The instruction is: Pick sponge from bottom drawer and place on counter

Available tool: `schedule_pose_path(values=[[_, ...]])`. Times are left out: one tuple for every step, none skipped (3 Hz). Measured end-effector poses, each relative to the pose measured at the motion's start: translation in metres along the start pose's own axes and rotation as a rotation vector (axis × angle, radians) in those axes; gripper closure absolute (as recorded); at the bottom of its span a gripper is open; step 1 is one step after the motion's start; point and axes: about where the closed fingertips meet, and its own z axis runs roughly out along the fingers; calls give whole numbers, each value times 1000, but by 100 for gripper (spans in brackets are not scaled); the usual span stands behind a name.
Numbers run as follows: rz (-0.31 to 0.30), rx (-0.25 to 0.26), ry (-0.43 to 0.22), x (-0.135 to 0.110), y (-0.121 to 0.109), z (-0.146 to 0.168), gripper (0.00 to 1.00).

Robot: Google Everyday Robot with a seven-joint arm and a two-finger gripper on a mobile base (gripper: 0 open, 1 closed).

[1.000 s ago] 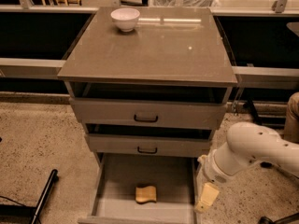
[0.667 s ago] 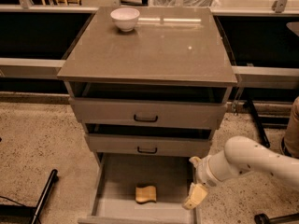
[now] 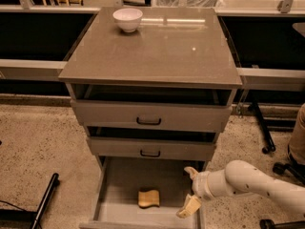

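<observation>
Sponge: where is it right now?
Camera view: the sponge lies on the floor of the open bottom drawer, toward its front. The gripper hovers to its right by the drawer's right wall, jaws open.

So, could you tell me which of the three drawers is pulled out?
The bottom drawer: it juts forward, sponge inside, claw at its right wall; the two handled drawers above are pushed in.

- The tool (image 3: 190, 190) — fingers spread, at the right side of the pulled-out bottom drawer (image 3: 108, 194).
- The sponge (image 3: 148, 198) — on the drawer floor, apart from the tool.
- A white bowl (image 3: 127, 19) on the desk (image 3: 157, 51), rear left.
</observation>
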Motion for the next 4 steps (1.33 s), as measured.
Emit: schedule_pose_path(values=[[31,-75,-15,1,2,10,0],[66,-169,-56,17,-7,50,0],[27,-224,-95,52,17,132,0],[-64,-172,-56,63,31,181,0]])
